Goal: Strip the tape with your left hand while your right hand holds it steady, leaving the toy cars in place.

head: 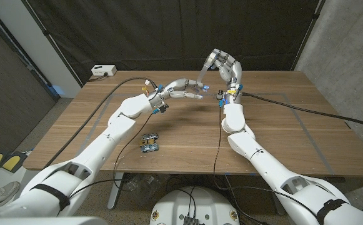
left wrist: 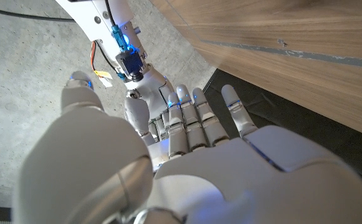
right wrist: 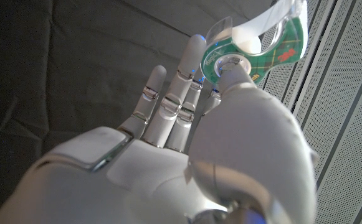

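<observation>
My right hand (head: 226, 66) is raised above the far middle of the table and pinches a clear tape dispenser (head: 205, 70) with a green plaid roll (right wrist: 255, 45); the thumb (right wrist: 238, 78) presses on the roll's hub. My left hand (head: 184, 92) hovers just below and left of the dispenser, fingers (left wrist: 190, 121) stretched straight toward the right arm's wrist (left wrist: 123, 53), with the end of a clear tape strip at them. Two small toy cars (head: 149, 143) sit side by side on the table (head: 281, 137) near its front, left of centre.
A white box (head: 103, 70) stands at the table's far left corner. Black cables (head: 287, 105) trail across the right side, and another cable (head: 218, 150) runs down the middle. Grey marking lines (head: 309, 128) cross the right half. A dark curtain hangs behind.
</observation>
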Controlling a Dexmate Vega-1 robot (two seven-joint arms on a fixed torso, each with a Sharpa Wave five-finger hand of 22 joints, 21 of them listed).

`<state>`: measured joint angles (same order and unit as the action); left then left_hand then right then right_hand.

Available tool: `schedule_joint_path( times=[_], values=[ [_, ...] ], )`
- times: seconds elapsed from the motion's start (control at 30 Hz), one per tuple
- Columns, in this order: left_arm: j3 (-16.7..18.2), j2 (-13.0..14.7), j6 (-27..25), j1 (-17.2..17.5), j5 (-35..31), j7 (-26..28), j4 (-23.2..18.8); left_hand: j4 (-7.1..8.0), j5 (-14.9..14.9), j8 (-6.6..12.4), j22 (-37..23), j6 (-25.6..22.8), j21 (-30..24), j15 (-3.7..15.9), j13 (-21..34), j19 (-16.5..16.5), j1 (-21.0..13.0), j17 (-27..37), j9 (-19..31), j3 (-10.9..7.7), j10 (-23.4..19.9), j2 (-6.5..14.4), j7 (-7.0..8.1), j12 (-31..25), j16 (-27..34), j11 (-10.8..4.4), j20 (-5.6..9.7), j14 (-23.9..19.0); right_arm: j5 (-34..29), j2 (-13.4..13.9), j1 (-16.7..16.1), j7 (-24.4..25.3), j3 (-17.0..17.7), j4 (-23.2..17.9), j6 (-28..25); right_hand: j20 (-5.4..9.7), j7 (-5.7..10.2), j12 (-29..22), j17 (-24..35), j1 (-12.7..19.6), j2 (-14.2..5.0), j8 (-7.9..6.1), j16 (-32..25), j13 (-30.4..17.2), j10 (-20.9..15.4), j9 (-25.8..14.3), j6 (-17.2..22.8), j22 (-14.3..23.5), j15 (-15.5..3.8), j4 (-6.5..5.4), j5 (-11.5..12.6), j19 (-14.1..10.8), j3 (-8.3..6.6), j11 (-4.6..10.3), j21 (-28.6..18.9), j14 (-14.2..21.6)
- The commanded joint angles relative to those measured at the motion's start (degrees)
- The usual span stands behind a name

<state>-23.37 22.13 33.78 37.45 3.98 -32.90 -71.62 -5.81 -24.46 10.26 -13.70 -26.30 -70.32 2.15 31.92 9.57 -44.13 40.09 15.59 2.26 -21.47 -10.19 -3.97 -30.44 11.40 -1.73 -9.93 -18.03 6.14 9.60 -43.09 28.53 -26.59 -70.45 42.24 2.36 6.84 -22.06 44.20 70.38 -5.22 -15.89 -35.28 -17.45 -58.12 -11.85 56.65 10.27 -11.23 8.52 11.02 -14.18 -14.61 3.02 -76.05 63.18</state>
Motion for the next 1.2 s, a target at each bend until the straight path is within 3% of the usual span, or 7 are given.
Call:
schedule_joint_path(
  times=[0.03, 0.27, 0.53, 0.67, 0.8, 0.93, 1.2],
  values=[
    [-3.5, 6.3, -11.1, -1.2, -6.9, -3.8, -9.4, 0.94, -1.2, 0.40, -0.9, 5.1, -0.1, -1.82, 0.7, 5.5, 3.0, 0.4, 0.5, 3.94, 3.2, 0.6, -2.07, 0.5, 0.0, 2.21, 0.52, 2.7, -0.6, 0.4, -0.2, 0.4, 0.1, -0.8, 0.5, 6.88, -0.46, 0.0, 0.3, 0.0, -0.50, -0.15, 0.3, -11.3, -10.4, -5.6, 5.4, 0.2, -2.27, -0.18, 0.3, -0.2, -0.06, 4.59, 0.1, 0.1],
    [-4.2, 8.4, -21.3, -1.5, -12.6, -7.9, -14.3, 2.66, -2.0, 0.79, -2.0, 8.3, -1.0, -5.16, -0.1, 7.8, 6.8, 0.0, 0.4, 7.92, 4.9, 1.2, -6.04, 1.7, 0.1, 5.55, 0.33, 5.0, -1.9, 0.7, 0.0, 1.2, 0.2, -1.5, 1.1, 6.90, -0.45, 0.1, 0.4, 0.0, -0.44, -0.10, 0.4, -11.5, -10.4, -5.6, 5.6, 0.2, -2.27, -0.15, 0.3, -0.3, -0.02, 4.55, 0.1, 0.1],
    [-3.4, 9.0, -25.4, -0.4, -17.2, -9.7, -16.8, 3.60, -2.5, 0.57, -2.7, 10.8, -1.2, -6.32, -0.6, 10.1, 8.5, -0.3, 0.3, 9.88, 7.0, 1.7, -6.35, 2.8, -0.2, 6.75, 0.32, 7.6, -2.4, 1.2, -0.3, 1.3, -0.1, -3.1, -0.1, 6.90, -0.40, 0.2, 0.6, 0.0, -0.42, -0.03, 0.5, -11.5, -10.5, -5.5, 5.7, 0.2, -2.27, -0.18, 0.3, -0.3, 0.03, 4.51, 0.1, 0.2],
    [-0.6, 9.1, -24.6, 2.7, -17.1, -6.7, -18.1, 4.19, -3.6, -0.49, -3.0, 21.7, -1.0, -7.49, -0.8, 13.5, 9.2, -1.2, -0.2, 13.26, 12.9, 2.2, -5.77, 5.0, -0.5, 7.19, 0.21, 12.9, -2.6, 1.4, -0.4, 1.3, -0.3, -3.8, -0.6, 6.90, -0.44, 0.2, 0.6, 0.1, -0.40, 0.02, 0.6, -11.6, -10.5, -5.5, 5.7, 0.2, -2.27, -0.17, 0.4, -0.3, 0.05, 4.56, 0.2, 0.2],
    [6.0, 7.2, -23.1, 10.5, -13.9, 3.5, -20.2, 8.68, -3.3, 0.41, -0.4, 33.9, 1.5, -9.90, -1.7, 17.8, 13.4, -4.3, -1.4, 14.92, 22.7, 9.4, -0.42, 8.7, -0.1, 8.83, -1.93, 19.8, -3.4, 1.4, -0.5, 1.9, -0.5, -4.6, -1.4, 6.91, -0.37, 0.3, 0.7, 0.1, -0.42, 0.07, 0.7, -11.6, -10.6, -5.5, 5.7, 0.2, -2.27, -0.20, 0.4, -0.3, 0.07, 4.58, 0.2, 0.2],
    [12.4, -0.2, -14.0, 19.4, -10.9, 23.5, -18.5, 10.65, -1.1, 1.78, 1.2, 33.0, 3.0, -8.92, -3.1, 18.5, 14.7, -6.4, -1.9, 14.52, 24.4, 13.3, 4.55, 10.9, 0.5, 8.17, -2.06, 20.6, -4.0, 1.4, -0.7, 2.3, -0.8, -5.5, -2.6, 6.92, -0.33, 0.3, 0.8, 0.1, -0.43, 0.07, 0.7, -11.7, -10.5, -5.5, 5.7, 0.2, -2.27, -0.21, 0.4, -0.3, 0.09, 4.65, 0.2, 0.2],
    [12.2, -2.8, 8.0, 19.4, -7.7, 42.0, -8.9, 11.24, 2.4, 1.46, 3.4, 32.4, 5.0, -5.92, -6.2, 14.7, 14.5, -11.0, -3.3, 14.79, 25.8, 14.8, 11.37, 14.2, 0.2, 4.58, -1.79, 20.9, -4.8, 1.3, -0.4, 2.4, -1.6, -6.1, -4.6, 6.94, -0.36, 0.5, 0.9, 0.1, -0.45, 0.17, 0.9, -11.7, -10.5, -5.5, 5.7, 0.2, -2.27, -0.25, 0.4, -0.3, 0.13, 4.64, 0.3, 0.3]
  ],
)
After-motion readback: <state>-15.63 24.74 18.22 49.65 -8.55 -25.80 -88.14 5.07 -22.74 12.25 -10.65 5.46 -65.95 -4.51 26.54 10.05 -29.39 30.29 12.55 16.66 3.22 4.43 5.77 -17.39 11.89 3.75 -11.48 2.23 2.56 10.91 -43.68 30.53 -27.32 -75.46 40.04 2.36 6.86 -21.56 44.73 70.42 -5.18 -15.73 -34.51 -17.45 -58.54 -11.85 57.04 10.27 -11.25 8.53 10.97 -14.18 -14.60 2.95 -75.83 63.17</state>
